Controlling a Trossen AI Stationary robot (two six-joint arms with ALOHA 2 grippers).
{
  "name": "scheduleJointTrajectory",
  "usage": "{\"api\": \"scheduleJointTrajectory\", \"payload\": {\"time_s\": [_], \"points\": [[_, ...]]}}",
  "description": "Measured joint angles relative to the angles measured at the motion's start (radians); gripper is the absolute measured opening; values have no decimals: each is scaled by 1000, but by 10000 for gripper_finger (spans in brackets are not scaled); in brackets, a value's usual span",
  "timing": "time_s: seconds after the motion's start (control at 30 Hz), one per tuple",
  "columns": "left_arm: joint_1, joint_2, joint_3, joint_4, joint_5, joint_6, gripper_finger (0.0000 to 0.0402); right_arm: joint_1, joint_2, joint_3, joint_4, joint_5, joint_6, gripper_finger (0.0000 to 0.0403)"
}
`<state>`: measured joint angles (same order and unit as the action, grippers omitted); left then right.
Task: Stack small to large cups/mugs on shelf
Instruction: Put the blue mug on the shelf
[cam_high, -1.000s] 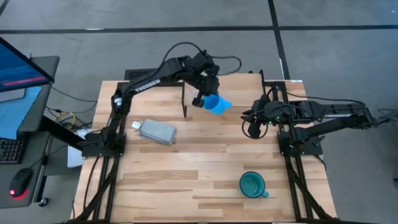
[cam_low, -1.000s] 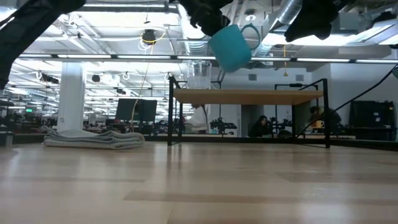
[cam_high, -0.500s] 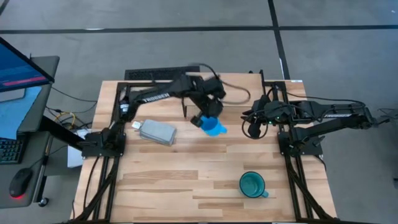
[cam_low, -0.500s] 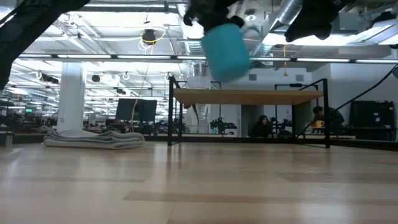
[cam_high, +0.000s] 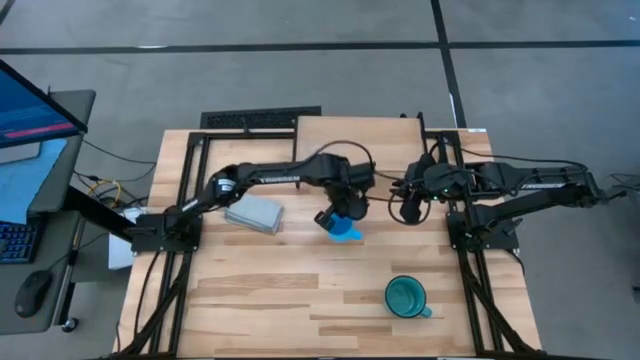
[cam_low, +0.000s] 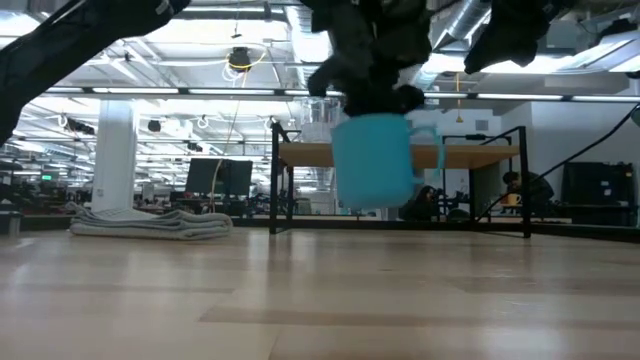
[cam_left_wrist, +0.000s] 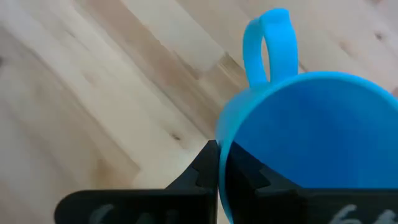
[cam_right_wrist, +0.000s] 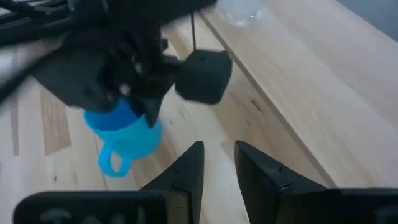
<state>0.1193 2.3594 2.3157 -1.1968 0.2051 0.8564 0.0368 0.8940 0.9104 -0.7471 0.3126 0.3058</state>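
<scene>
Left gripper (cam_high: 340, 212): I am clamping it on the rim of the blue mug (cam_high: 347, 226) — one finger (cam_left_wrist: 208, 168) is showing outside the wall in my left wrist view, and the jaws are pinching tight.
Blue mug position: it is hanging upright in my grip above the plank tabletop (cam_high: 260, 290), clear of the surface in the low view (cam_low: 375, 160), in front of the shelf (cam_high: 360, 135), with its handle (cam_left_wrist: 268, 43) pointing away from my wrist.
Right gripper (cam_high: 408, 205): I am holding it in the air just beside the shelf's right edge, fingers (cam_right_wrist: 186, 171) standing part-way apart with nothing between them.
Glass cup (cam_right_wrist: 239, 9): it is sitting on the shelf board near its corner.
Teal-green mug (cam_high: 406, 296): it is standing upright on the tabletop near the front right — well apart from both grippers.
Folded grey cloth: it is lying flat on the tabletop under my left arm.
</scene>
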Motion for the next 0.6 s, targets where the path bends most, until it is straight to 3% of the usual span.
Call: {"api": "scheduleJointTrajectory", "payload": {"time_s": [0.17, 0.6], "points": [[-27, 31, 0, -7, -31, -5, 0, 0, 1, 0, -29, 0, 0, 113], [-46, 33, -15, 32, 0, -67, 0, 0, 0, 0, -62, 0, 0, 113]]}}
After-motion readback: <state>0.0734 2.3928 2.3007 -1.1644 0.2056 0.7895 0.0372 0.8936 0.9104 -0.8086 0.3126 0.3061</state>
